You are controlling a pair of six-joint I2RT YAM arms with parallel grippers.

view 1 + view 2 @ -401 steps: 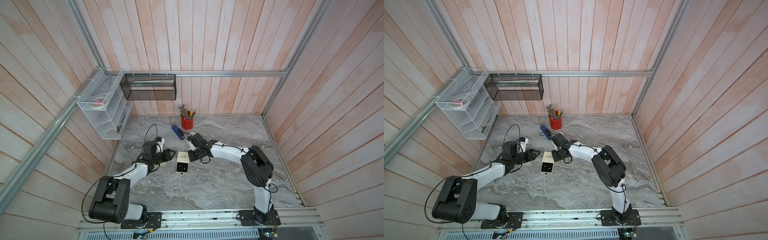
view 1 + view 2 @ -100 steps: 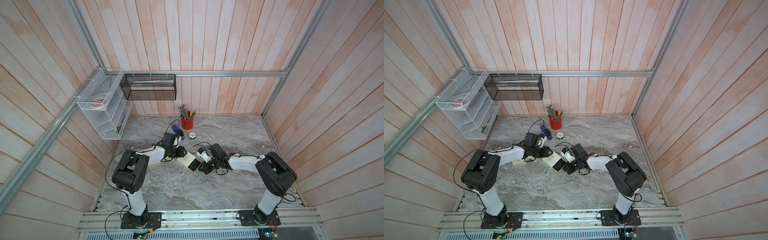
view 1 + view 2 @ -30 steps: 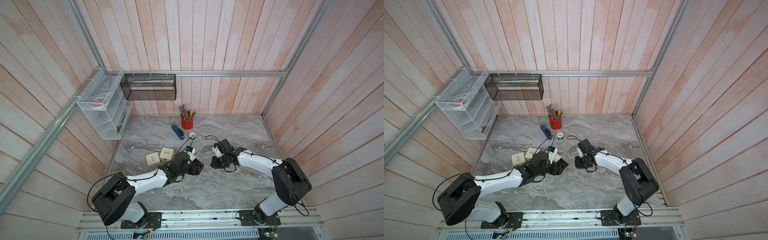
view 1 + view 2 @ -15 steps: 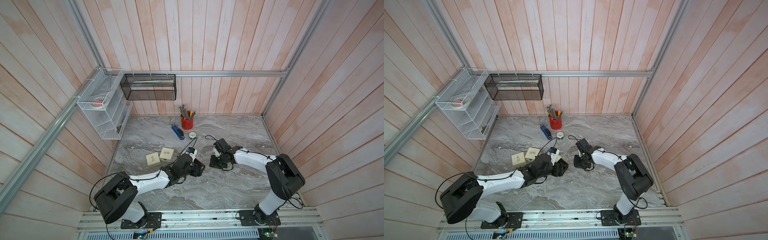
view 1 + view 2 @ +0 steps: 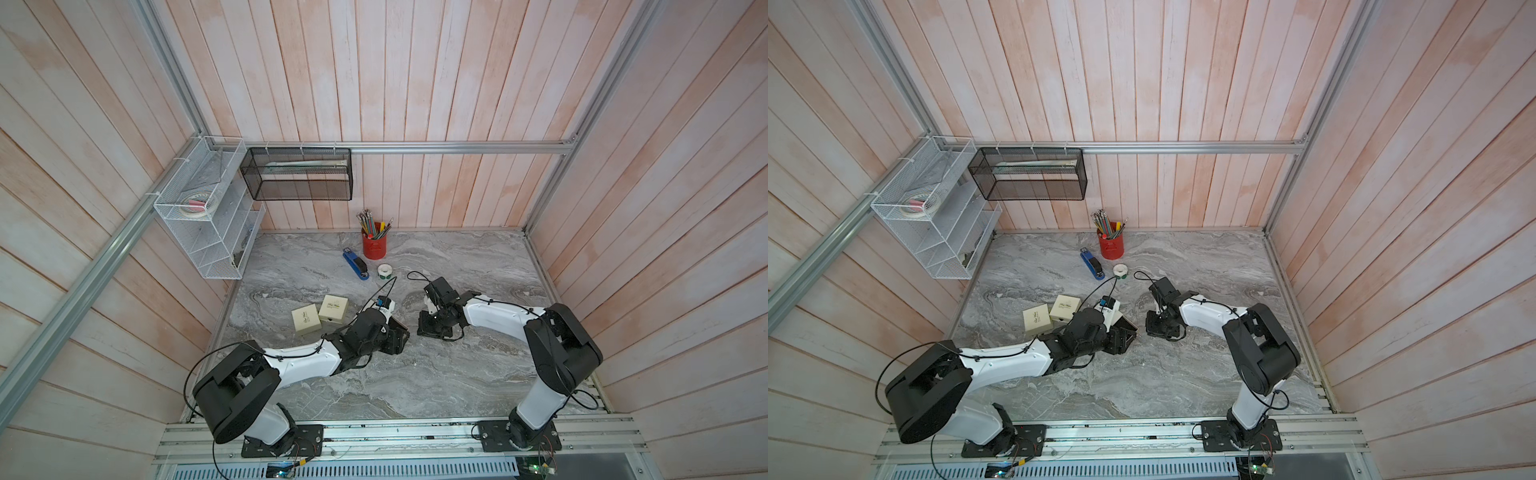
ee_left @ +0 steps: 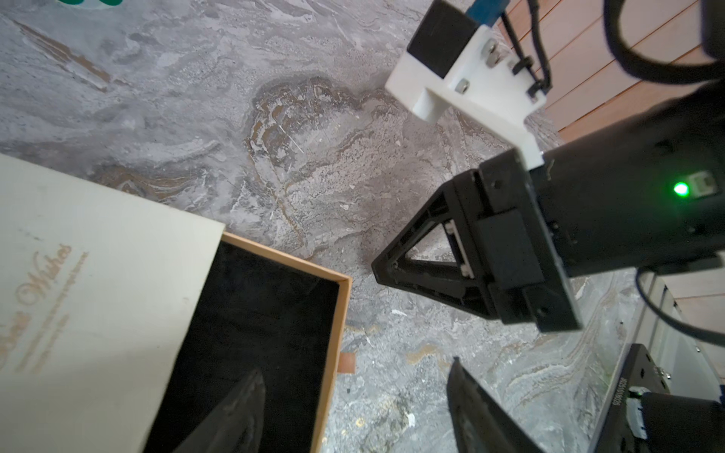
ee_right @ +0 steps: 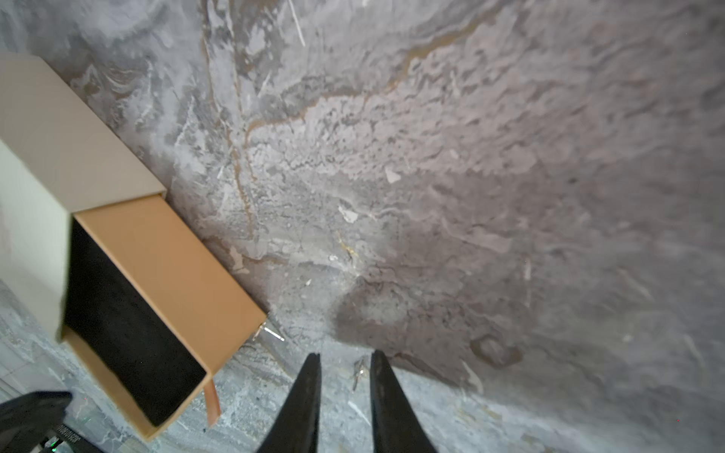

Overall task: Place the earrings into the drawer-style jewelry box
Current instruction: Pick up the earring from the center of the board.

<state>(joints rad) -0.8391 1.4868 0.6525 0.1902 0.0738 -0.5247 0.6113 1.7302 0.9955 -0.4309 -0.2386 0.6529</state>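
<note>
Black right hand (image 7: 345,355) — clearly moved | astride earring (image 7: 357,372) | drawer (image 7: 168,266) still open

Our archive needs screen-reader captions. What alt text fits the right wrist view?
The right gripper, jaws narrowly apart, is poised over a small silvery earring on the grey marble table. Nearby, the jewelry box has its black-lined drawer pulled open.

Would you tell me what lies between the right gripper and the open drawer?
The right wrist view shows a small earring on the marble by the drawer corner, short of the right gripper.
</note>
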